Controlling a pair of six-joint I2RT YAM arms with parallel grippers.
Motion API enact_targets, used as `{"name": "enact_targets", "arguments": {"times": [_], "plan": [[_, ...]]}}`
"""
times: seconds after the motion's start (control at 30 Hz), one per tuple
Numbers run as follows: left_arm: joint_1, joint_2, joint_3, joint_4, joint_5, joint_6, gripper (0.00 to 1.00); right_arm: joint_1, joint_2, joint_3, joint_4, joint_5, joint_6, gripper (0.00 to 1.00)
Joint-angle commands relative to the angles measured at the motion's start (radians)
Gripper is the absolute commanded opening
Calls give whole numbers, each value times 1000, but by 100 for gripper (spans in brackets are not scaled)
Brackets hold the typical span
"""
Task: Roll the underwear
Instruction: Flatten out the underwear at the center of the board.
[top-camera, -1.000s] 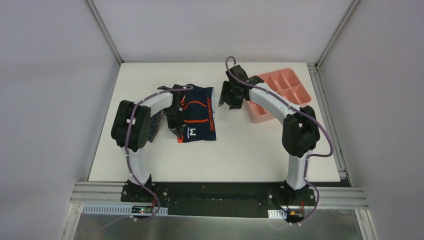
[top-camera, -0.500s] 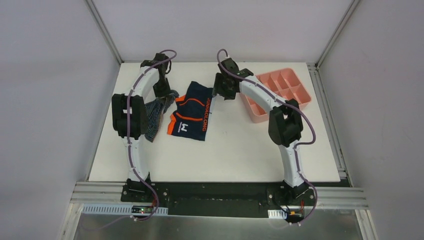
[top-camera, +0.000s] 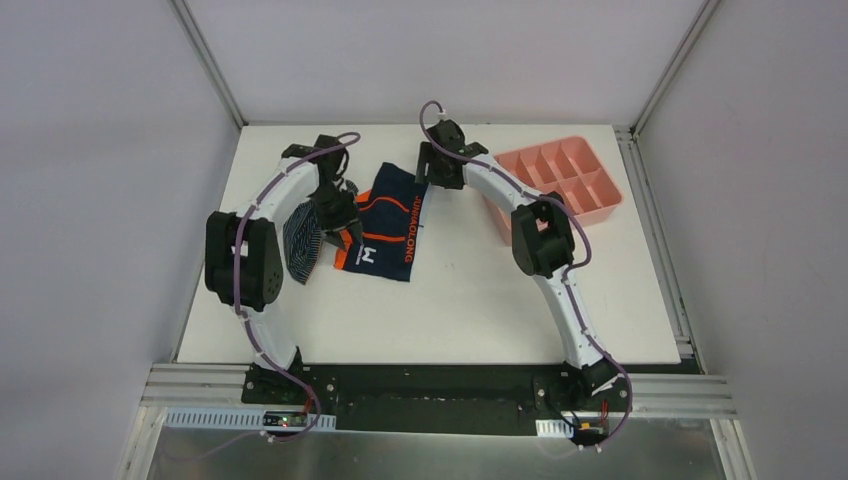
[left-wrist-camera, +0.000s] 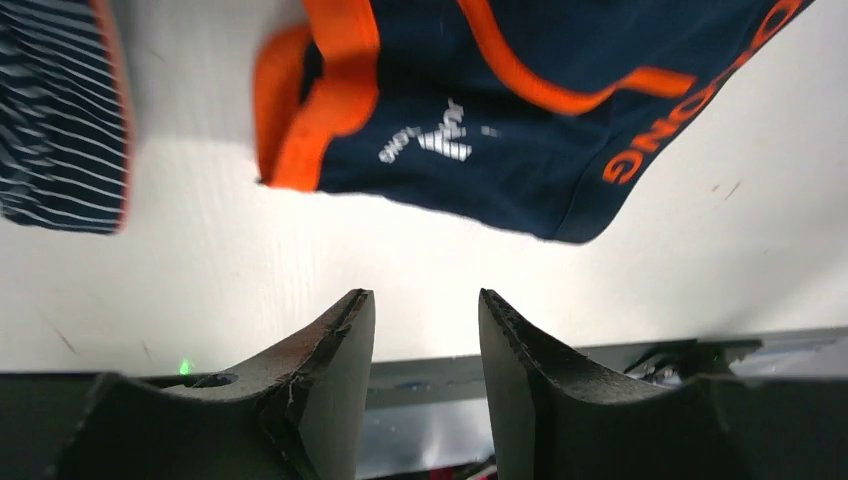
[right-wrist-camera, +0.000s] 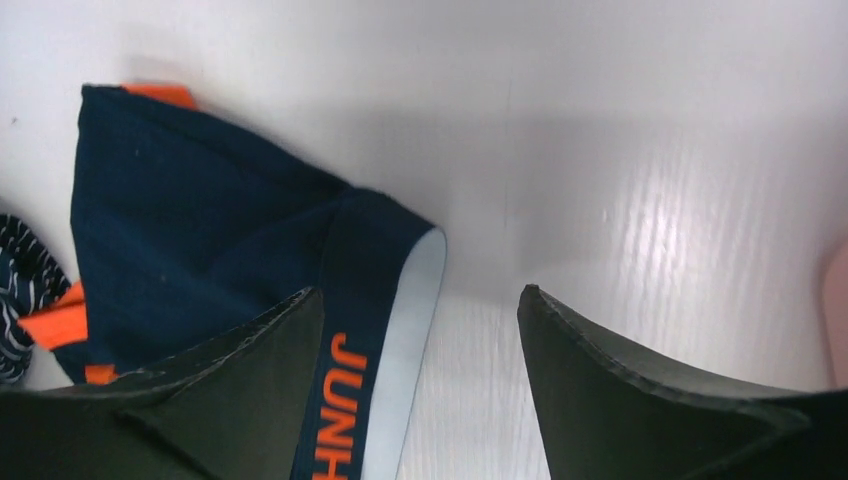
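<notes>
The navy briefs (top-camera: 388, 222) are seen lying flat on the white table (top-camera: 470, 300), left of centre and toward the far side, with orange trim and white lettering showing. The striped briefs (top-camera: 301, 236) are bunched just beside them on the left. The left gripper (left-wrist-camera: 420, 300) is held over the gap between the two pairs, jaws partly parted, nothing between them. The right gripper (right-wrist-camera: 420, 295) is spread wide over the navy pair's far right waistband corner, nothing clamped. A pink tray (top-camera: 585, 178) is set far right.
</notes>
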Motion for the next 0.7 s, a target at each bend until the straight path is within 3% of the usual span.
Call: {"name": "enact_targets", "arguments": {"times": [0.0, 0.13, 0.2, 0.3, 0.4, 0.67], "plan": [[-33, -45, -90, -2, 98, -48, 44, -7, 45, 75, 103, -17, -4, 75], [-34, -36, -129, 16, 118, -43, 42, -7, 107, 127, 122, -39, 29, 70], [-33, -26, -145, 28, 123, -43, 42, -8, 122, 145, 122, -41, 39, 57], [-34, 8, -161, 42, 123, -41, 41, -7, 105, 126, 118, -36, 48, 16], [-32, 62, -154, 47, 102, -30, 40, -7, 62, 73, 85, -7, 57, 1], [-24, 204, -73, 49, 55, 6, 38, 12, -262, -371, 65, 68, 96, 0]]}}
